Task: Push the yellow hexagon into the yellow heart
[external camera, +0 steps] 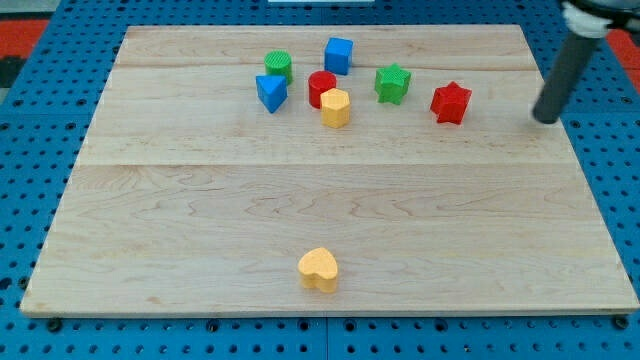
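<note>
My tip (545,119), a bare rod with no jaws, stands well to the view's right of the yellow hexagon (335,107); the yellow heart (319,269) lies far toward the view's bottom.

The dark rod enters from the view's top right corner, leaning down and toward the view's left. My tip (545,119) rests at the right-hand side of the view, upper half. A white-grey part of the arm shows above the rod.

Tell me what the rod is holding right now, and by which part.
Nothing is held. My tip stands alone at the view's right, touching no block; the red star is nearest, and the yellow hexagon sits further left.
</note>
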Robot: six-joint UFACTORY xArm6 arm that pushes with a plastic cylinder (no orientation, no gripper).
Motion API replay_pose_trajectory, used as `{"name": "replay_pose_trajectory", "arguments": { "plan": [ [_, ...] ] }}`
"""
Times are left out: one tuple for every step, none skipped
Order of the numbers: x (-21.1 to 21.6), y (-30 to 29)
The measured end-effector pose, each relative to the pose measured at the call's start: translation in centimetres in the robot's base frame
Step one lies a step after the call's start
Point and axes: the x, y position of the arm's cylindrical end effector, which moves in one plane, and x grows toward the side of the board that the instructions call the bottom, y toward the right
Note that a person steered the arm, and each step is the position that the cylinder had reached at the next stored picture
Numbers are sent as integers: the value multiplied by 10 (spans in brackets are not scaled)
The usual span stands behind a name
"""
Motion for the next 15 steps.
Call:
{"name": "replay_pose_trajectory", "arguments": {
  "plan": [
    [-10, -38],
    [-10, -116],
    [-11, -173],
    [-38, -155],
    [-76, -127],
    [-85, -183],
    [-65, -242],
    [-40, -294],
    [-27, -317],
    [-21, -317],
    [11, -317],
    [41, -316],
    [72, -316],
    [83, -293],
    [64, -246]
  ]
}}
